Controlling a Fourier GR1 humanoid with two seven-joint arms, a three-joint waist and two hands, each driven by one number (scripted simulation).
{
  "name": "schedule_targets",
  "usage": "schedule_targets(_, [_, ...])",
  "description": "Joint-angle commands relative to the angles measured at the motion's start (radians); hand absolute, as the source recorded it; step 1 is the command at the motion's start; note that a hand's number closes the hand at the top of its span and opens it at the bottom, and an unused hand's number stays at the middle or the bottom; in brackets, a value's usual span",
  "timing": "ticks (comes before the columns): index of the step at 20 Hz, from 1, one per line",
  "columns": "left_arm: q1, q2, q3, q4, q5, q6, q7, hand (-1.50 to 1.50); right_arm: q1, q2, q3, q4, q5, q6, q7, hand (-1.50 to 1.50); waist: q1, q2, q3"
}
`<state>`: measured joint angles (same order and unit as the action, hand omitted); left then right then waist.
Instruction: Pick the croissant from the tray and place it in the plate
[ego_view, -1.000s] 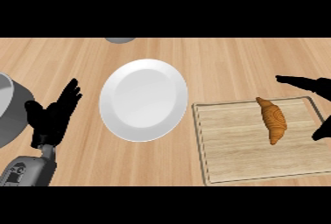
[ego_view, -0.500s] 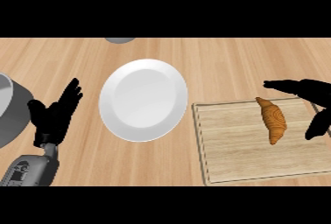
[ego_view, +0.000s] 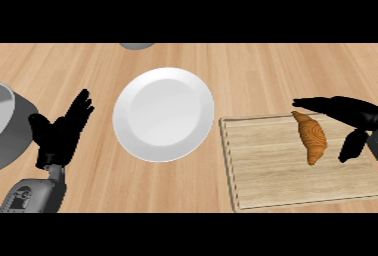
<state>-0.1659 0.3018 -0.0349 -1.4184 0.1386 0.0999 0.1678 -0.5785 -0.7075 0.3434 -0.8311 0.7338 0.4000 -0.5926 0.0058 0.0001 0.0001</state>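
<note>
A brown croissant (ego_view: 312, 136) lies lengthwise on the wooden tray (ego_view: 273, 170) at the right. My right hand (ego_view: 351, 114) hovers just right of it and over its far end, open, fingers stretched toward the croissant's tip and thumb hanging down at its right side. Nothing is held. The white plate (ego_view: 164, 113) sits empty on the counter, left of the tray. My left hand (ego_view: 63, 131) rests open at the left, fingers up.
A grey pot (ego_view: 11, 125) stands at the left edge, partly behind the left hand. A small grey object (ego_view: 137, 45) peeks in at the top edge. Bare wooden counter lies between plate and tray.
My right hand has moved left toward the croissant, its fingers now reaching over the far tip. Left hand, plate and croissant have stayed put.
</note>
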Motion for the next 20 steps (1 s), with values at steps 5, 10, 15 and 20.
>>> schedule_targets(5, [-0.02, -0.041, 0.004, 0.0, -0.042, -0.015, 0.014, 0.0, -0.038, 0.068, -0.043, 0.062, 0.124, 0.002, 0.017, -1.5, 0.001, 0.001, 0.0])
schedule_targets(10, [0.07, -0.012, 0.049, -0.02, -0.019, -0.066, -0.03, 0.0, -0.001, 0.134, -0.002, -0.007, 0.189, 0.013, 0.08, -1.5, -0.002, -0.001, -0.001])
schedule_targets(15, [-0.028, -0.048, 0.035, 0.015, -0.065, -0.016, 0.009, 0.0, 0.021, 0.11, 0.033, 0.082, 0.253, -0.06, -0.124, 1.5, -0.002, 0.001, 0.0])
schedule_targets(20, [0.024, -0.041, 0.061, 0.024, -0.059, -0.058, -0.042, 0.0, -0.016, 0.094, -0.038, 0.094, 0.25, -0.029, -0.16, 1.5, 0.0, 0.001, 0.0])
